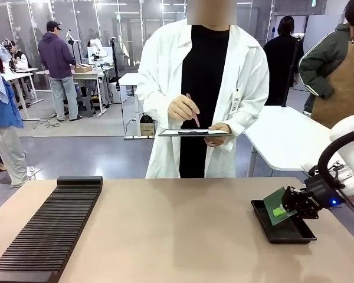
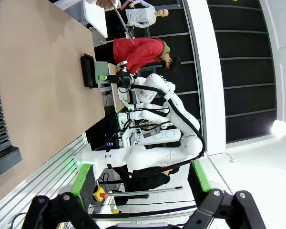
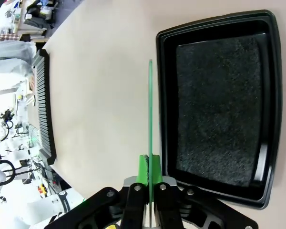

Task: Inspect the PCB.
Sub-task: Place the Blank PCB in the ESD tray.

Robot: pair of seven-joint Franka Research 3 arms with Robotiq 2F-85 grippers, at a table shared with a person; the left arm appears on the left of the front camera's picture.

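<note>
My right gripper (image 1: pixel 281 210) is shut on the PCB (image 1: pixel 274 204), a thin green board held tilted just above the left end of the black tray (image 1: pixel 283 233). In the right wrist view the PCB (image 3: pixel 150 121) shows edge-on as a green line between the pads (image 3: pixel 143 169), beside the tray (image 3: pixel 219 105). My left gripper (image 2: pixel 139 183) stands open with nothing between its green pads, looking off the table's side; far off in that view the right gripper holds the PCB (image 2: pixel 102 77) by the tray (image 2: pixel 89 71).
A long black ribbed rack (image 1: pixel 50 227) lies along the table's left side. A person in a white coat stands at the far side holding a clipboard (image 1: pixel 194 132) and a pen (image 1: pixel 193 111). The table's middle (image 1: pixel 177 230) is bare.
</note>
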